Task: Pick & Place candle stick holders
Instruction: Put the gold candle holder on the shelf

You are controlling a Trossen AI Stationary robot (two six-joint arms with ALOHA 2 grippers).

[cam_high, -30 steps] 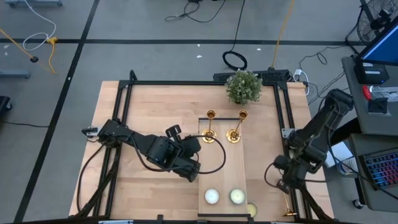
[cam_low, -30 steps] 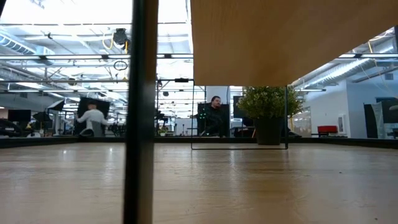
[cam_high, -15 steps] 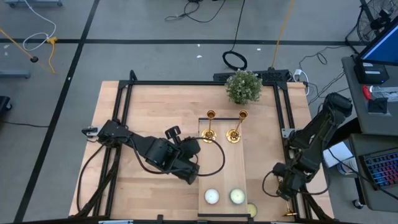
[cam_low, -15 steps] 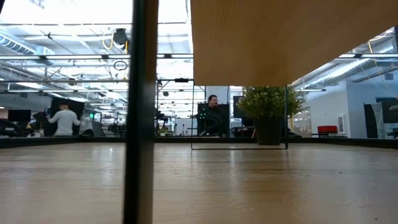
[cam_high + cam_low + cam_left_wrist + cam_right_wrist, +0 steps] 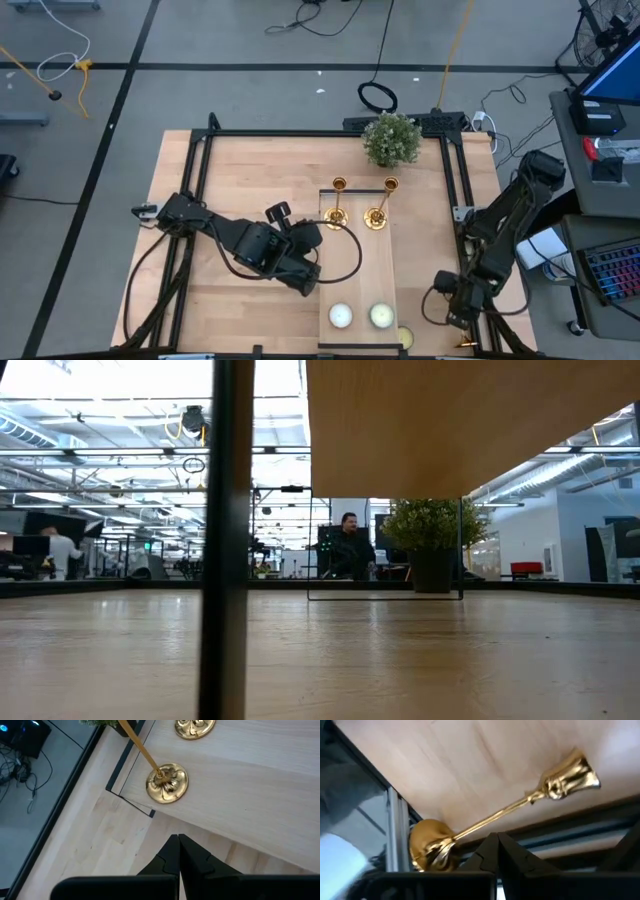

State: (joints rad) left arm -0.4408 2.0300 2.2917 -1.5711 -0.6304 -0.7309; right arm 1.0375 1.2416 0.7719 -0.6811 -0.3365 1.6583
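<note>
Two slim shiny brass candle stick holders stand upright side by side at the far end of a long pale wooden board [image 5: 358,275] that is raised above the light wood table [image 5: 250,180]: the left candle stick holder [image 5: 337,206] and the right candle stick holder [image 5: 378,205]. At the board's near end sit two round pale candles [image 5: 341,316], well apart from the holders. A small green potted plant [image 5: 390,138] stands at the table's far edge, beyond the board.

The left gripper [image 5: 308,233] hangs high near the left candle stick holder's round flared base, its fingers [image 5: 170,857] pressed together and holding nothing — the left wrist view shows the base a little ahead of the fingertips, on the board's corner.

The right gripper [image 5: 462,318] hangs low at the table's near right corner, over the dark metal frame rail [image 5: 475,270]. Its fingers [image 5: 492,851] are together too, empty. A third brass candle stick holder [image 5: 502,817] lies on its side there — flared base by the rail, cup top pointing away.

In the low view, a person [image 5: 350,546] sits in the room behind the table.
</note>
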